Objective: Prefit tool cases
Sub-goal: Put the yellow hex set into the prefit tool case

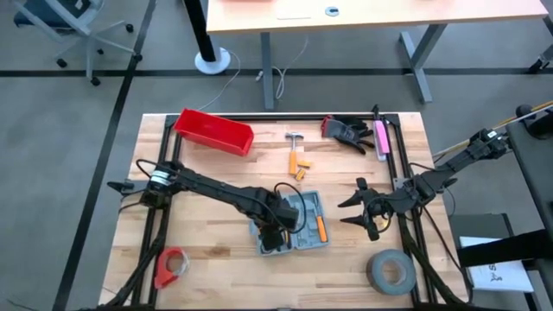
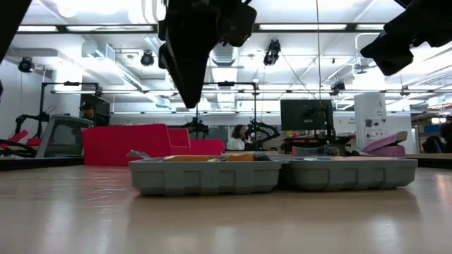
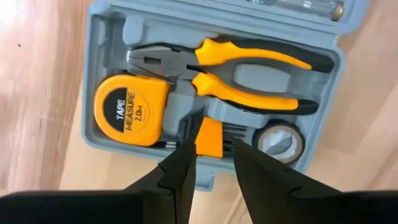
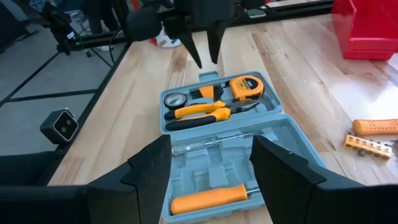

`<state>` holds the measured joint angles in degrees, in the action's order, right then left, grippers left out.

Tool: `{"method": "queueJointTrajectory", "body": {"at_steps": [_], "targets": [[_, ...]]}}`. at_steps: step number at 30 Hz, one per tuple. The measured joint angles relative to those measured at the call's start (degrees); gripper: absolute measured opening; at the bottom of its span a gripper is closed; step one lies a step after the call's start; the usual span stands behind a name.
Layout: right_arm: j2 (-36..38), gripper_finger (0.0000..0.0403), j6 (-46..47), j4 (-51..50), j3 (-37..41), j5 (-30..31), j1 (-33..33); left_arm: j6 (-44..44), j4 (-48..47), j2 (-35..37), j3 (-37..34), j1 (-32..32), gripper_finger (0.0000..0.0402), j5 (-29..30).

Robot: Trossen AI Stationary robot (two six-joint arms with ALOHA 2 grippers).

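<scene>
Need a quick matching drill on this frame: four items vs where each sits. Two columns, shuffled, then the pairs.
Items:
1. tape measure
2. red bin
3. grey tape roll
4. black glove

Places:
A. bare table, below the right gripper in the high view
B. recess of the open tool case, beside the pliers
C. table's far edge, right of the hammer
D. table's far left corner

Pairs: 1-B, 2-D, 3-A, 4-C

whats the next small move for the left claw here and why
Probably lower the left claw to the tool case: its fingers are parted and empty above the half where tape measure and pliers already sit seated, while loose orange parts remain on the table.
</scene>
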<state>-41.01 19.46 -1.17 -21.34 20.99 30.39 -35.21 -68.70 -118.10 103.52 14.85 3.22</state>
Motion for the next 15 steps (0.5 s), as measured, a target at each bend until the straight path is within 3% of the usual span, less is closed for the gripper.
{"method": "queueJointTrajectory", "body": {"at_steps": [9, 15], "targets": [[0.0, 0.0199, 0.0, 0.0, 0.0, 0.0, 0.0, -0.5, 0.8, 0.0, -5.4, 0.0, 0.0114, -1.0], [0.0, 0.0199, 0.0, 0.0, 0.0, 0.0, 0.0, -0.3, 12.9, 0.0, -14.9, 0.0, 0.0114, -3.1]]}}
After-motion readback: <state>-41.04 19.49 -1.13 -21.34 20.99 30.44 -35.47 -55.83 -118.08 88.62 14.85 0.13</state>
